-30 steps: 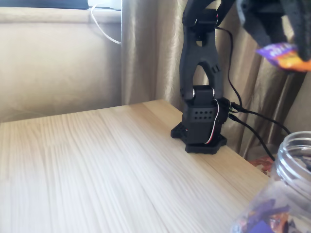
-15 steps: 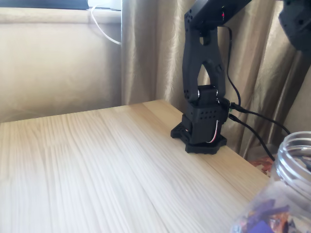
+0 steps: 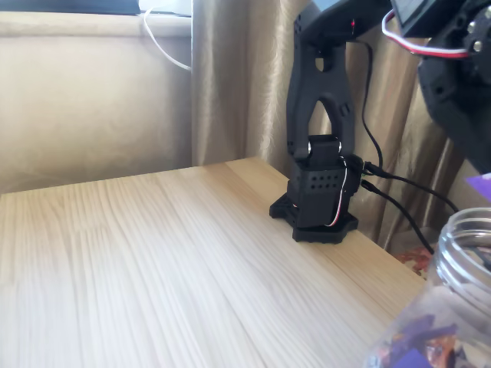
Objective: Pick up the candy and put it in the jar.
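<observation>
My black arm reaching over the pale wooden table (image 3: 153,261) toward the clear plastic jar (image 3: 460,253).

In the fixed view the light wood-grain tabletop takes up most of the scene, with beige curtains (image 3: 230,84) hanging behind it. My black base (image 3: 318,203) stands at the table's far edge, black cables trailing off to its right. My wrist (image 3: 460,84) hangs at the upper right, above the wide ribbed neck of the jar, which holds purple and orange wrappers. A small sliver of shiny purple candy (image 3: 483,186) shows at the right edge, just above the jar's rim. My fingers run off the frame, so I cannot tell whether they are spread or pinching.
</observation>
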